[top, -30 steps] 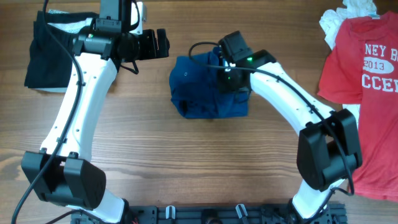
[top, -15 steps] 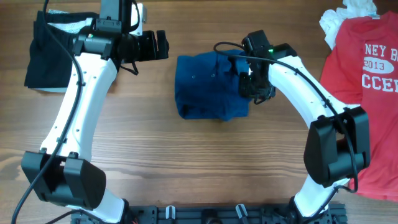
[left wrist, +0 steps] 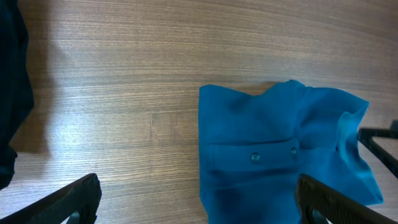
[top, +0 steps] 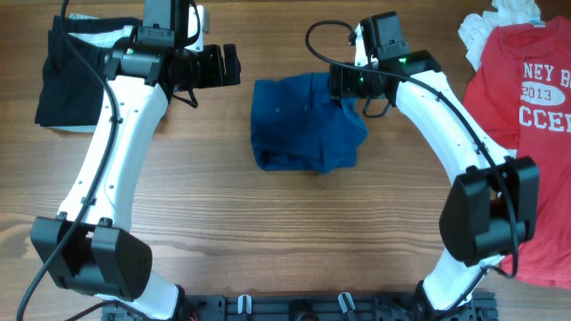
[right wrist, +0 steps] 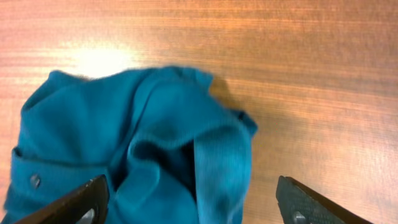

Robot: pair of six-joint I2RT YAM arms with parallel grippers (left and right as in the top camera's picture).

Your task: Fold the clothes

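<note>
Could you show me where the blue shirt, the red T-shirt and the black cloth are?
blue shirt (top: pixel 299 125), overhead view, middle of the bundled fabric.
red T-shirt (top: pixel 535 169), overhead view, plain red below the lettering.
black cloth (top: pixel 61 89), overhead view, its middle.

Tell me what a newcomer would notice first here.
A crumpled dark-blue shirt lies centre-frame, the right gripper open over its upper right corner in the overhead view. A red T-shirt with white lettering lies at the right edge, a black garment at the far left.
</note>
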